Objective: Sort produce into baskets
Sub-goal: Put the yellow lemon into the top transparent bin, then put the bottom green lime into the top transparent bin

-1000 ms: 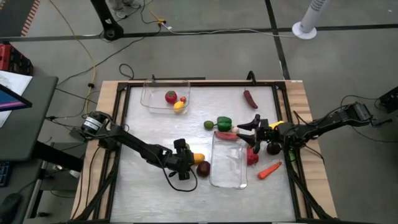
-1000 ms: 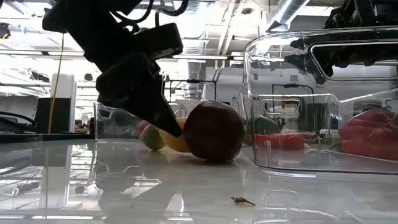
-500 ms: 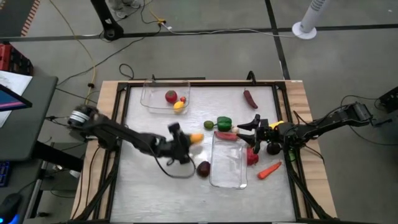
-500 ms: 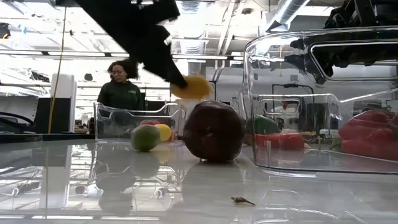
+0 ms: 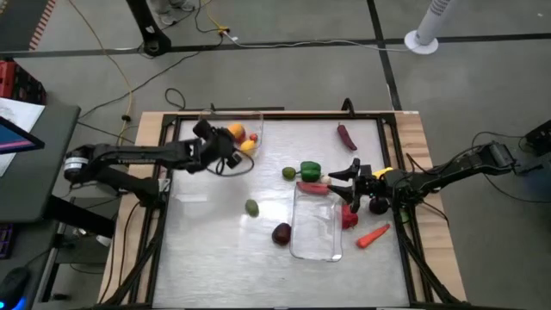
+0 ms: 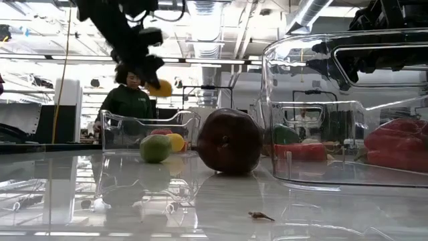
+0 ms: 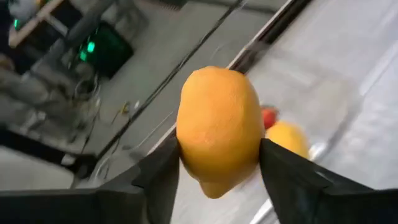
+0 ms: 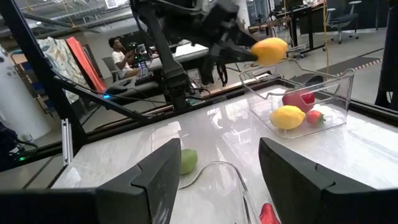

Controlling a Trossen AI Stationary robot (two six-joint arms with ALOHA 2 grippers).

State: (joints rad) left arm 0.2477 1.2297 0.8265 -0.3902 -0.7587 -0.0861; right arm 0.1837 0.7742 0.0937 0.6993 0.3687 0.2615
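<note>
The left gripper [image 5: 225,141] grasps an orange-yellow lemon-shaped toy fruit [image 7: 219,130] between its dark fingers, held above the clear plastic basket [image 5: 207,138] at the table's far left, which contains a yellow lemon and red pieces. The right gripper [image 5: 346,172] hovers with parted, empty fingers beside the second clear basket [image 5: 315,226] at the right.

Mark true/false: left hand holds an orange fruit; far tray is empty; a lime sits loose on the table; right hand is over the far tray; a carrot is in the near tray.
1. Left hand holds an orange fruit: true.
2. Far tray is empty: false, it holds a lemon and red pieces.
3. Lime sits loose on the table: true.
4. Right hand is over the far tray: false, it is by the near tray.
5. Carrot is in the near tray: false, it lies outside.
</note>
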